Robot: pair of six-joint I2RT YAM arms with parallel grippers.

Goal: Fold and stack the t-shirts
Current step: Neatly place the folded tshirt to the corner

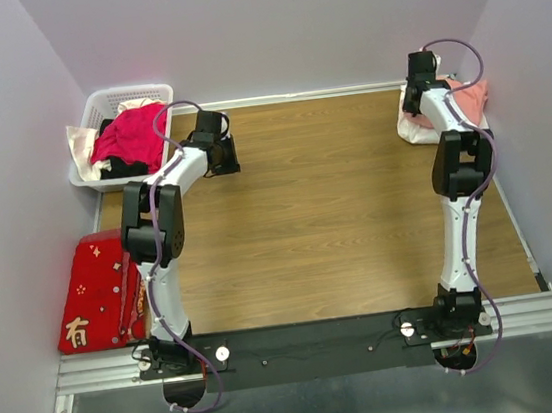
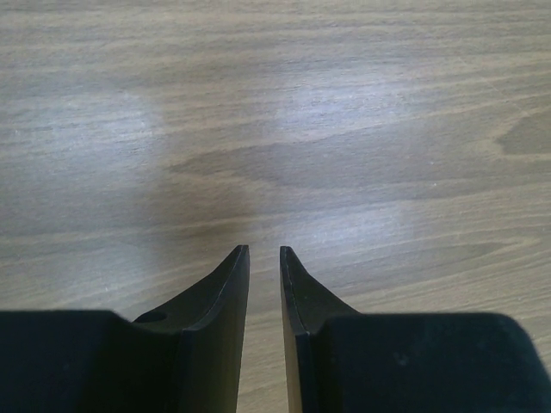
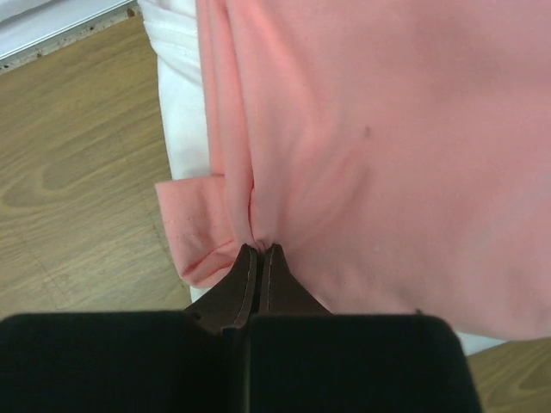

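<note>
At the near left, off the wood's edge, lies the red cloth with gold characters (image 1: pixel 90 290), well apart from the work and no part of it. Beyond it the middle of the surface (image 1: pixel 338 219) shows bare wood. The left end effector (image 2: pixel 263 251) hovers low over that wood just beside the white basket (image 1: pixel 102 102), its fingers a narrow slit apart with nothing between them. The basket at the far left corner holds a magenta cloth (image 1: pixel 131 134) and some white and dark pieces that cannot be told apart further. The task's things are at the opposite far corner, close to the right wall. There the right end effector (image 3: pixel 261 249) is pinched together on a raised fold of the salmon-pink t-shirt (image 3: pixel 387 155), near a rolled sleeve or hem. The crease runs straight on from the fingertips, away from the wrist. The white t-shirt (image 3: pixel 176 103) lies under the pink one and shows along its left side. The heap's long axis cannot be judged from above, as the arm covers much of it. The right arm is by far the nearer. The open wood where the tee could be spread lies toward the near left of the heap, so the pull probably goes that way. Nothing stands on that path, though the white tee may drag along.
</note>
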